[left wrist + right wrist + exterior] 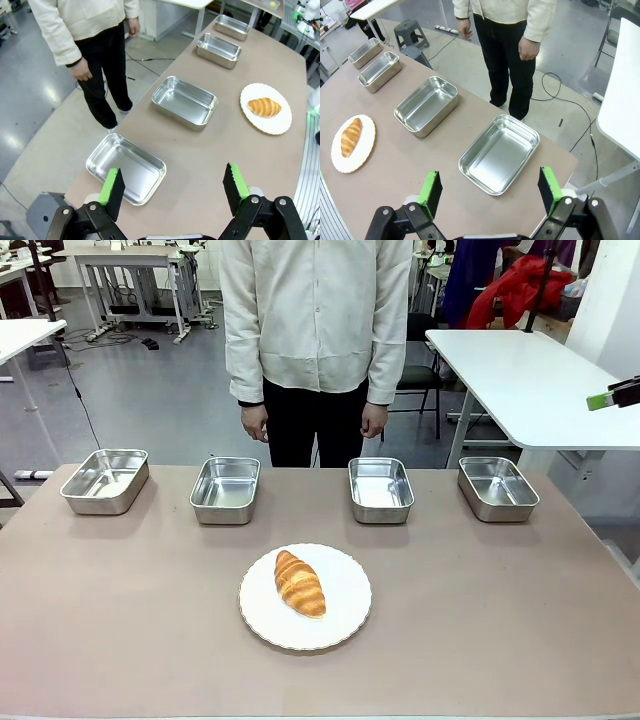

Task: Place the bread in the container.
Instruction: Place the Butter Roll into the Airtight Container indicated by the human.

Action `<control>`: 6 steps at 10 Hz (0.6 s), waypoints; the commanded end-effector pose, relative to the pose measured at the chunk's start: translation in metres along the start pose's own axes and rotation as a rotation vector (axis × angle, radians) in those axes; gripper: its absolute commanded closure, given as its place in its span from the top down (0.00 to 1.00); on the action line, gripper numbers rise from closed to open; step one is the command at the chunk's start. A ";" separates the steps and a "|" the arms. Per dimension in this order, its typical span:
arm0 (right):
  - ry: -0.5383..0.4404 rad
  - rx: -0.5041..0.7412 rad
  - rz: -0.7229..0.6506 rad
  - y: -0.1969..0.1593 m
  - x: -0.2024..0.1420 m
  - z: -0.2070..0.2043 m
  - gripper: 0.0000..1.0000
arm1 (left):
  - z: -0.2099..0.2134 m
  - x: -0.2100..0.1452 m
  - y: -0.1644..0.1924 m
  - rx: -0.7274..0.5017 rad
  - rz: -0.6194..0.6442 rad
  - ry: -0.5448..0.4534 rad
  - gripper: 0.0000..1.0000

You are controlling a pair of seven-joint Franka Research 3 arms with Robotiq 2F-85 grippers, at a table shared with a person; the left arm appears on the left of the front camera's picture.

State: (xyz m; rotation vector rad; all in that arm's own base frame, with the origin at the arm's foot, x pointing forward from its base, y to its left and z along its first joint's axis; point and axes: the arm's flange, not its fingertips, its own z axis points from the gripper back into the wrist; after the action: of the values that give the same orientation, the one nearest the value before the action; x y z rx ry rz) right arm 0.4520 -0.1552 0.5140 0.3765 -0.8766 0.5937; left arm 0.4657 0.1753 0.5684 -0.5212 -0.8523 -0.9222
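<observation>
The croissant [300,583] lies on a round white plate [350,622] at the table's near middle, also seen as the croissant [264,107] and the croissant [351,136] from the wrists. Four identical steel pans stand empty in a row along the far edge: the leftmost pan [105,480], two middle pans [225,490] [381,490] and the rightmost pan [497,488]. My left gripper [172,185] hangs open and empty high above the table beside the leftmost pan [125,167]. My right gripper [489,189] is open and empty, high beside the rightmost pan [500,152].
A person stands at the far side behind the middle pans, with hands [255,423] hanging off the table. A white side table [520,380] stands at the back right. A green-padded finger [603,399] of my right gripper shows at the right edge.
</observation>
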 end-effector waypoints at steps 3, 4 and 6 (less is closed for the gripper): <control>-0.012 0.004 0.001 0.000 0.000 0.000 1.00 | 0.001 0.001 -0.002 -0.007 -0.007 -0.004 1.00; -0.012 0.004 0.001 0.000 0.000 0.000 1.00 | 0.001 0.001 -0.002 -0.007 -0.007 -0.004 1.00; -0.012 0.004 0.001 0.000 0.000 0.000 1.00 | 0.001 0.001 -0.002 -0.007 -0.007 -0.004 1.00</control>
State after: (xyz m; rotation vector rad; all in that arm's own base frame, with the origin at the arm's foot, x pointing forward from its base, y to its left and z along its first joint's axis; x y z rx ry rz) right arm 0.4520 -0.1552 0.5140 0.3765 -0.8766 0.5937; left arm 0.4657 0.1753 0.5684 -0.5211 -0.8523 -0.9222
